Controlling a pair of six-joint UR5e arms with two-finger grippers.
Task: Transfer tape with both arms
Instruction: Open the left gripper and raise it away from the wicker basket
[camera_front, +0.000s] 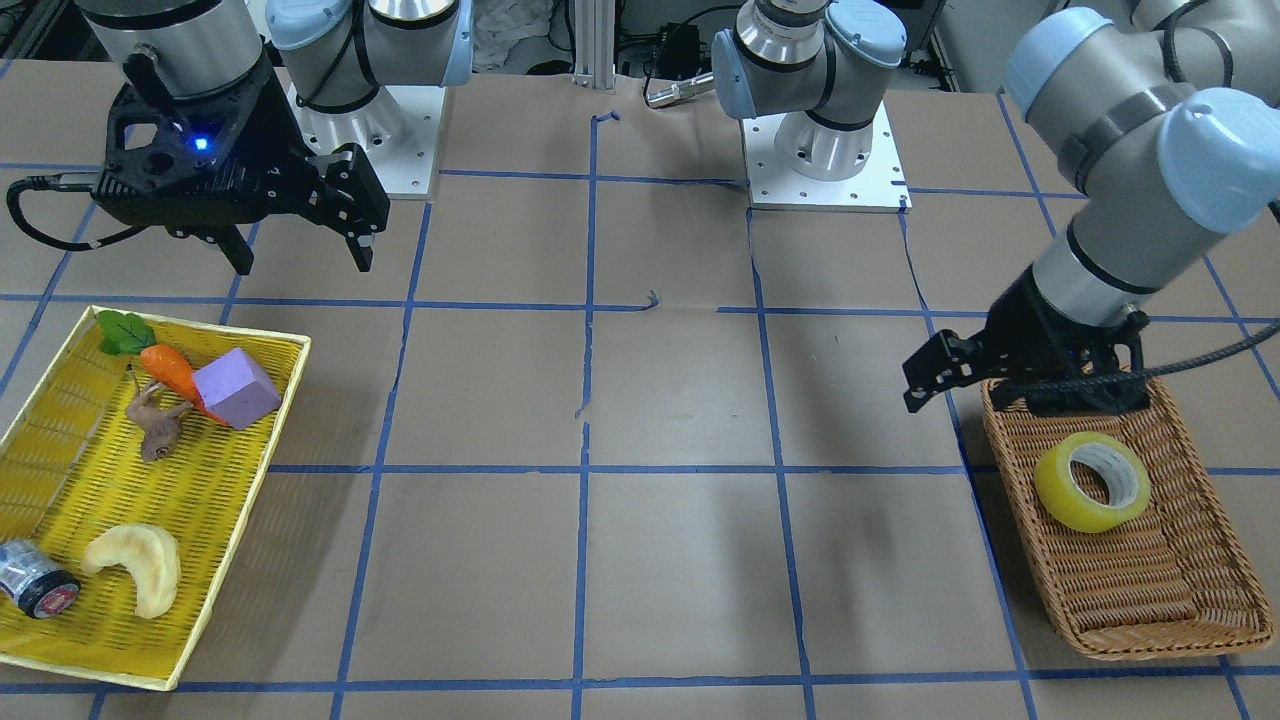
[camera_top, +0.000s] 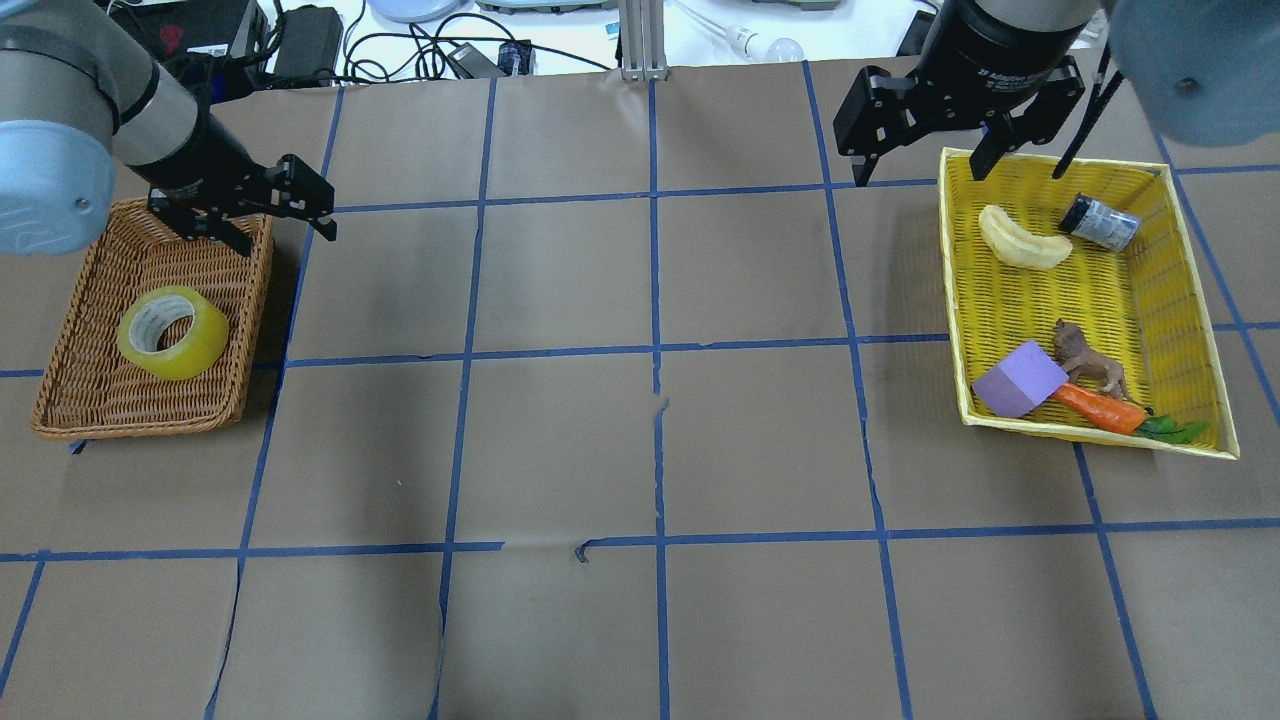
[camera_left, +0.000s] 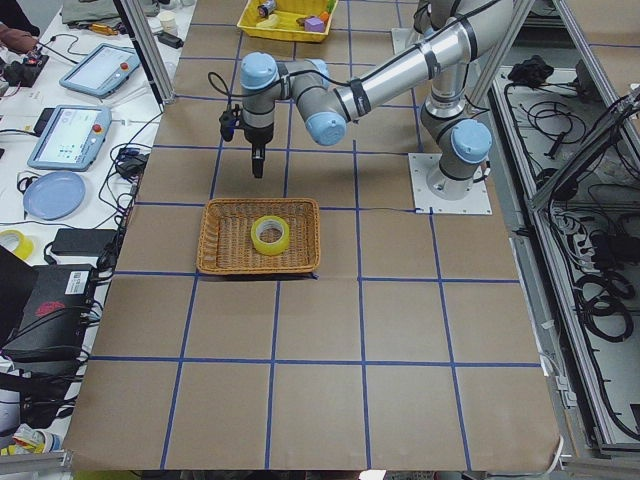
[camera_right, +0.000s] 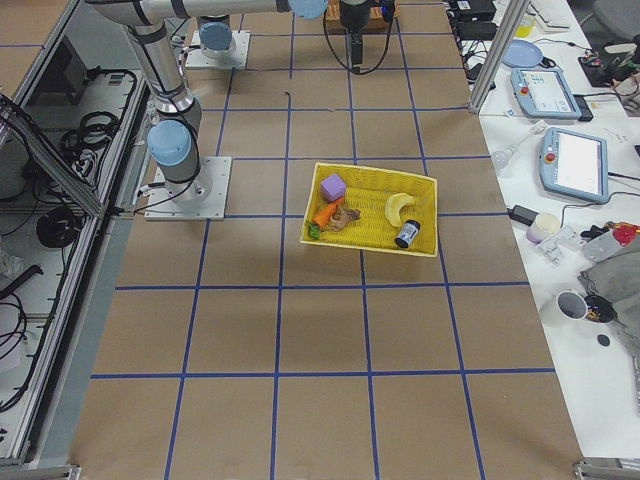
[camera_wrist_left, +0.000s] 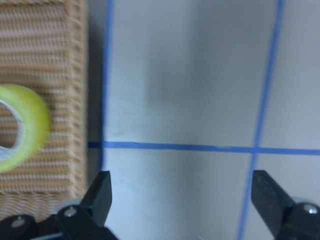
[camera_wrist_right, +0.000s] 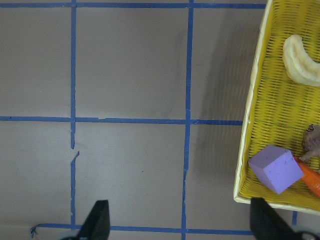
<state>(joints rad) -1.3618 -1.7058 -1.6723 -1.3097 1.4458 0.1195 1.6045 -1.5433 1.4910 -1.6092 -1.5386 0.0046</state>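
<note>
The tape (camera_top: 172, 332) is being held inside the wicker basket (camera_top: 259, 300). The left pincer (camera_top: 285, 238), at the basket's edge, and the right pincer (camera_top: 915, 172), well apart from the basket, are being held spread and empty. A rim collision is being risked on descent.

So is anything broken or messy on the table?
A little. The blue grid line is torn and curled up near the table's middle, leaving a small gap. The tape lies tidily in the wicker basket, and nothing has spilled from the yellow tray.

No legible text or labels.
</note>
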